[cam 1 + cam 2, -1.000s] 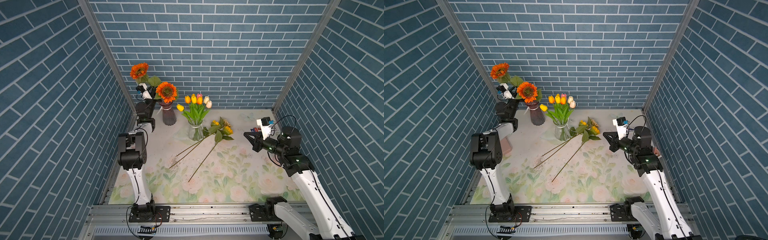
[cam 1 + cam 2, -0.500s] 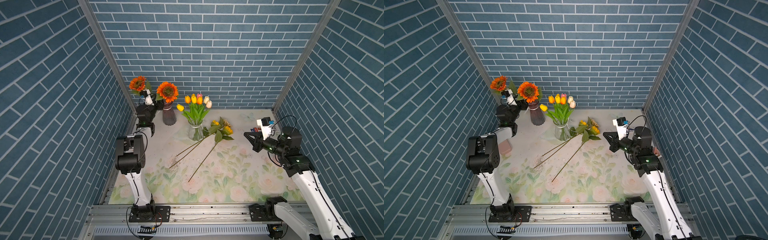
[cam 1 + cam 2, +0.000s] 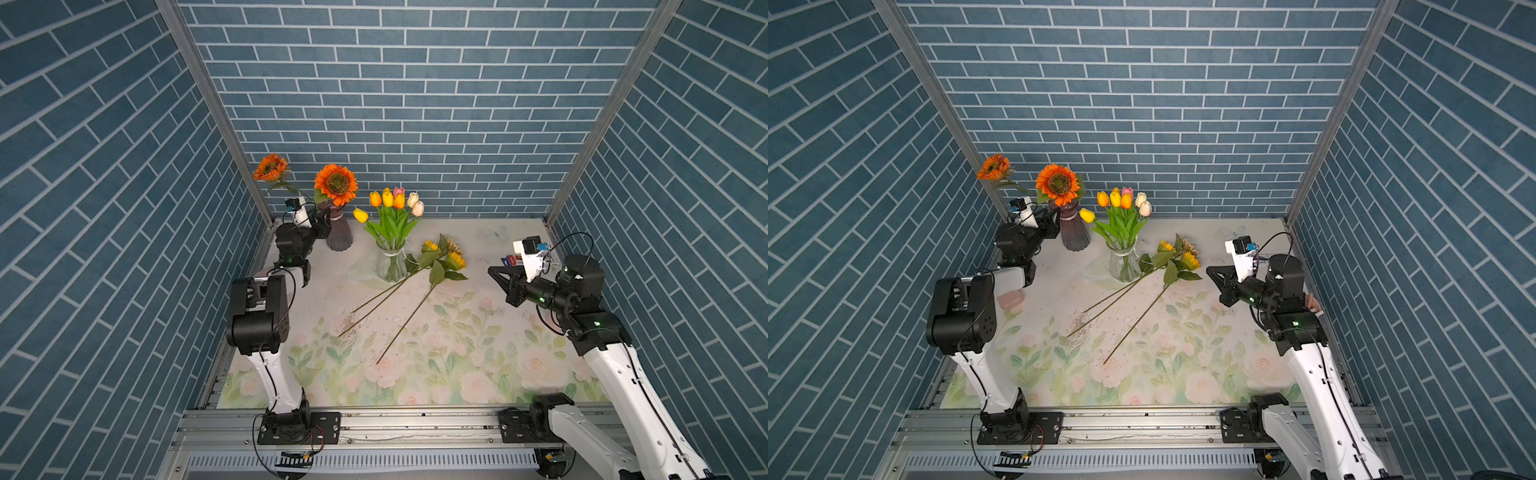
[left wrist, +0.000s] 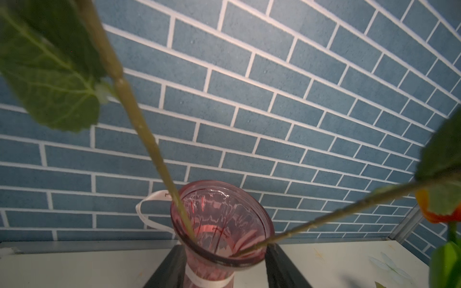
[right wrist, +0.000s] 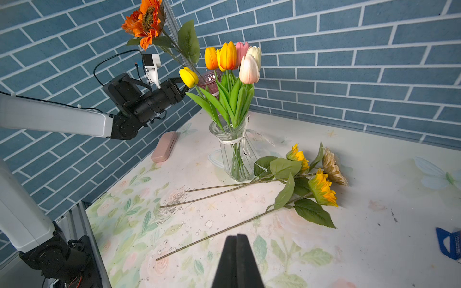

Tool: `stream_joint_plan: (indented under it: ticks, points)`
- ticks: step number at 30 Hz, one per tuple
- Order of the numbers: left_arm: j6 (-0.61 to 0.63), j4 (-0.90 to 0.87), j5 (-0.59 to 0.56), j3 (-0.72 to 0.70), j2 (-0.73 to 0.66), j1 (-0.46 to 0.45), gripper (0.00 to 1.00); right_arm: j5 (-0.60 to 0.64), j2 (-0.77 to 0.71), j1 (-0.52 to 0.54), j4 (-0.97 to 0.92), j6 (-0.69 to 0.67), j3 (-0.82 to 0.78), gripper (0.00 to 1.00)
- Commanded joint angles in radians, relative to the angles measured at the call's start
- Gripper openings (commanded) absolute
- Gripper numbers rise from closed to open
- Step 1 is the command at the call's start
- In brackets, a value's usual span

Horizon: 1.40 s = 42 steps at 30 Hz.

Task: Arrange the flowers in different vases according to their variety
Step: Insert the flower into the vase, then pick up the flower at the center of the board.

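The dark purple vase (image 3: 340, 232) (image 3: 1074, 232) (image 4: 219, 224) at the back left holds two orange sunflowers (image 3: 336, 184) (image 3: 270, 167), whose stems lean apart. My left gripper (image 3: 323, 217) (image 4: 223, 246) is open with a finger on each side of this vase's ribboned neck. The clear vase (image 3: 390, 264) (image 5: 237, 154) holds several tulips (image 3: 392, 201). Three sunflowers (image 3: 446, 255) (image 5: 321, 189) lie on the mat beside it. My right gripper (image 3: 493, 271) (image 5: 237, 235) hovers shut and empty to their right.
A flat pink case (image 3: 1010, 300) (image 5: 164, 147) lies by the left wall under my left arm. A small blue and red item (image 3: 510, 260) (image 5: 449, 243) sits near the right wall. Brick walls close in on three sides.
The left orange sunflower has come down, its stem deeper in the purple vase. My left gripper has dropped from the stem to the vase neck. The right arm is still.
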Motion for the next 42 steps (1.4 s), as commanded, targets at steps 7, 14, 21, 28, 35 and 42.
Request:
stream_joint_plan:
  ticks: [7, 14, 21, 28, 35, 42]
  points:
    - [0.229, -0.249, -0.04, -0.117, -0.201, -0.066, 0.55, -0.016, -0.014, -0.003, -0.005, -0.023, 0.015, 0.0]
    - [0.284, -0.432, -0.227, -0.228, -0.316, -0.117, 0.54, -0.026, -0.031, -0.003, -0.01, -0.02, 0.002, 0.0]
    - [0.216, -0.684, -0.4, -0.287, -0.411, -0.128, 0.5, -0.034, -0.062, -0.002, -0.028, -0.019, -0.014, 0.0]
    - [0.202, -1.02, -0.545, -0.192, -0.446, -0.408, 0.49, -0.028, -0.093, -0.003, -0.031, -0.003, -0.027, 0.0]
    - [0.261, -1.223, -0.518, -0.123, -0.405, -0.711, 0.49, 0.006, -0.121, -0.002, -0.052, 0.0, -0.039, 0.0]
    - [0.308, -1.252, -0.418, 0.016, -0.21, -0.876, 0.49, 0.06, -0.116, -0.003, -0.049, 0.04, -0.037, 0.0]
